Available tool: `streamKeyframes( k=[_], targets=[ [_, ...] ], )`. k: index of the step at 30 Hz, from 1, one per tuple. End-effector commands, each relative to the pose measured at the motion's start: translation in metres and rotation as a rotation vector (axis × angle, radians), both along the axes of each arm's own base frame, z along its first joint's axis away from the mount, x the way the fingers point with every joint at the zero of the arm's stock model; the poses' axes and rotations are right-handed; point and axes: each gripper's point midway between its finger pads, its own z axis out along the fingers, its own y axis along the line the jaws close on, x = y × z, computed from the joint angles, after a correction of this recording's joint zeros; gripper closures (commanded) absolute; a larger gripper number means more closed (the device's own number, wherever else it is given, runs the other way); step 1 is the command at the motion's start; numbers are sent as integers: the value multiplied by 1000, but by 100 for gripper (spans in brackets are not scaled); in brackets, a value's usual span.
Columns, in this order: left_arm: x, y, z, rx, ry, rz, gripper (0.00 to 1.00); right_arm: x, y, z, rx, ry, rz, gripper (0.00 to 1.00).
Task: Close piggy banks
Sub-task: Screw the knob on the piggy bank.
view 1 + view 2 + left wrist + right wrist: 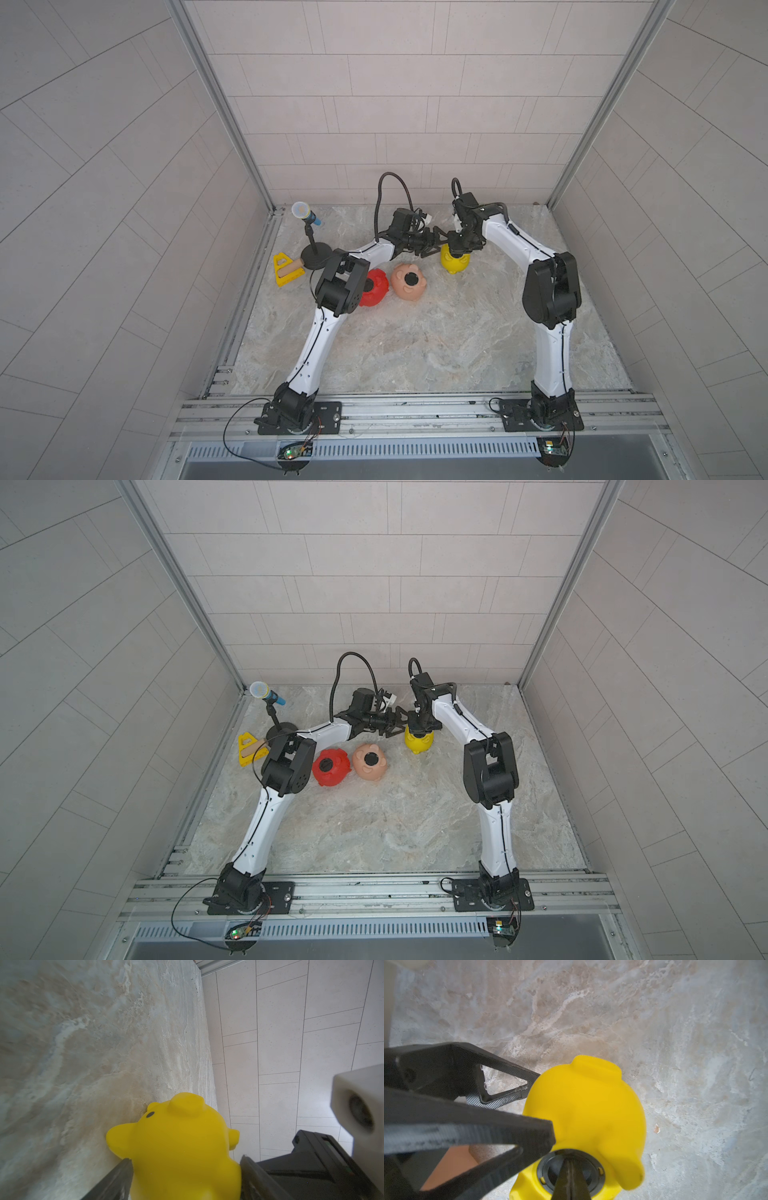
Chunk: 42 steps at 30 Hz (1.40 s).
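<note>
The yellow piggy bank stands at the back of the table with its belly hole turned up. My left gripper reaches in from the left and is shut on its body, a finger pressed against each side. My right gripper comes down from above, shut, with its tips on the black plug seated in the hole. The red piggy bank and the peach-pink piggy bank lie belly-up near the left arm's elbow, each showing a black plug.
A toy microphone on a black stand rises at the back left. Beside it lies a yellow triangular toy with a wooden peg. The tiled back wall is close behind the yellow piggy bank. Marble tabletop stretches toward the front rail.
</note>
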Motion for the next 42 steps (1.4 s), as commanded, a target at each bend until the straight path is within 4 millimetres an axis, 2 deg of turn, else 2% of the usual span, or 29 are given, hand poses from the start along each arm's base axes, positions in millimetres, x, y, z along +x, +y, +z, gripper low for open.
streamKeyframes(
  k=[1,12,24,33,36,39,42],
  targets=[
    [-6,2,-42,56,67,8,16,-22,-7,-55,-24,162,-74,100],
    [-4,3,-42,58,65,11,16,-22,-7,-52,-19,165,-86,100],
    [-2,5,-41,55,62,15,16,-21,-4,-29,2,123,-68,93],
    [-1,5,-41,56,60,19,16,-26,-5,10,4,71,-34,83],
    [-1,5,-42,58,63,19,16,-32,-9,34,9,17,-33,82],
    [0,6,-40,56,60,21,16,-44,-12,59,20,-43,-8,81],
    [0,6,-40,56,60,21,16,-67,-18,77,30,-99,6,80]
  ],
)
